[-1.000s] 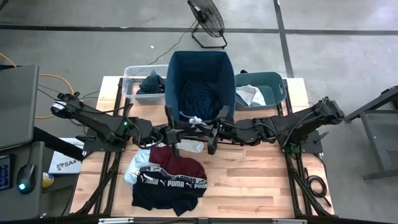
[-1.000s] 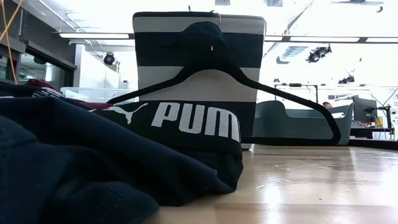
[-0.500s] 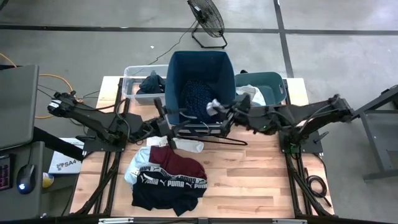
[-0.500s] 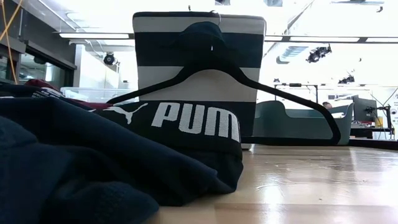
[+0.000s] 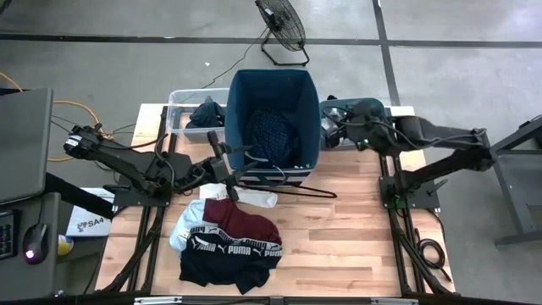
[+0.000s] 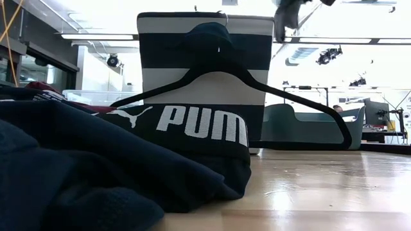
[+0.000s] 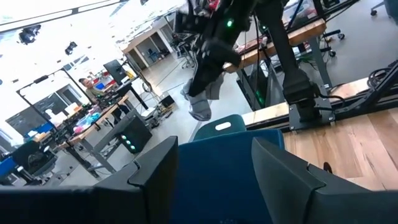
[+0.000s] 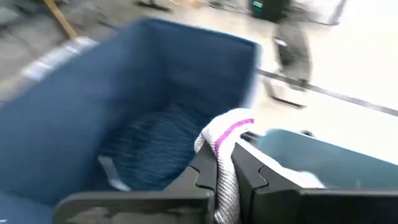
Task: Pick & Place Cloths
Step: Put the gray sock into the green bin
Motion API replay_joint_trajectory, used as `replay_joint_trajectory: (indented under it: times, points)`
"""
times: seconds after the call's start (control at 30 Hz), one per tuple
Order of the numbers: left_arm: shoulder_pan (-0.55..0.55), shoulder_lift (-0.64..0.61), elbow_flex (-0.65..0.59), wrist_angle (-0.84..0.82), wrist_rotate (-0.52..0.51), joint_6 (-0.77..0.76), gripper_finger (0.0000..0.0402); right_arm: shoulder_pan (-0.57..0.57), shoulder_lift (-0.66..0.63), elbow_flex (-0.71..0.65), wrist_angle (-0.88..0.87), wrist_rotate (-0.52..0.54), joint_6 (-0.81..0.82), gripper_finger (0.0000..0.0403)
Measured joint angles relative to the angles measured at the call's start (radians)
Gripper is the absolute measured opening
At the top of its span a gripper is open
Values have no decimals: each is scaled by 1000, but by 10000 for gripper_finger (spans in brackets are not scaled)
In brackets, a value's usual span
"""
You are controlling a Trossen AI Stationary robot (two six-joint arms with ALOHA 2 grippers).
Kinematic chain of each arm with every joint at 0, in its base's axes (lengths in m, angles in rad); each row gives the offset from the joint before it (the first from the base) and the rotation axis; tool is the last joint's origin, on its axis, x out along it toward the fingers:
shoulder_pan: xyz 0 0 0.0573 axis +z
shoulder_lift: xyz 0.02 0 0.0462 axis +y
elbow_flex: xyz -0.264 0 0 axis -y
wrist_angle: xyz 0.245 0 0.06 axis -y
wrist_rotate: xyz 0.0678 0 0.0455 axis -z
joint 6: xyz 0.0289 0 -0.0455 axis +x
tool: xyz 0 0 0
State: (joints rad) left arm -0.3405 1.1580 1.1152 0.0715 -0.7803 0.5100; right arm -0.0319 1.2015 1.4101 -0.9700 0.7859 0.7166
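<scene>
The right gripper (image 5: 330, 125) is now hanging over the near-left corner of the teal bin (image 5: 373, 108), having swung right from above the blue bin (image 5: 273, 85), where it was half a second back. Its fingers are pinching shut on a small white cloth with a pink stripe (image 8: 225, 134), which is dangling between them. The left gripper (image 5: 227, 165) is sitting at the near wall of the blue bin with its fingers parted and nothing between them; it is drawn slightly left of where it was a second ago. The black hanger (image 5: 288, 188) is propped upright against the near wall of the blue bin. The navy dotted garment (image 5: 271, 131) is resting inside the blue bin, the white sock (image 5: 254, 198) near the hanger, and the maroon garment (image 5: 246, 222) and PUMA-banded black garment (image 5: 229, 258) are piled nearer, unchanged
</scene>
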Motion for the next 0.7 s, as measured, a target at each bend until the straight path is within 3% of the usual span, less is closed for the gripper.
replay_joint_trajectory:
  times: [0.3,0.7]
  points:
    - [0,1,0,-38,0,-51,200,-246,32,-31,-262,-78,63,5]
    - [0,1,0,-75,-24,-104,200,-483,33,-299,-117,-216,26,8]
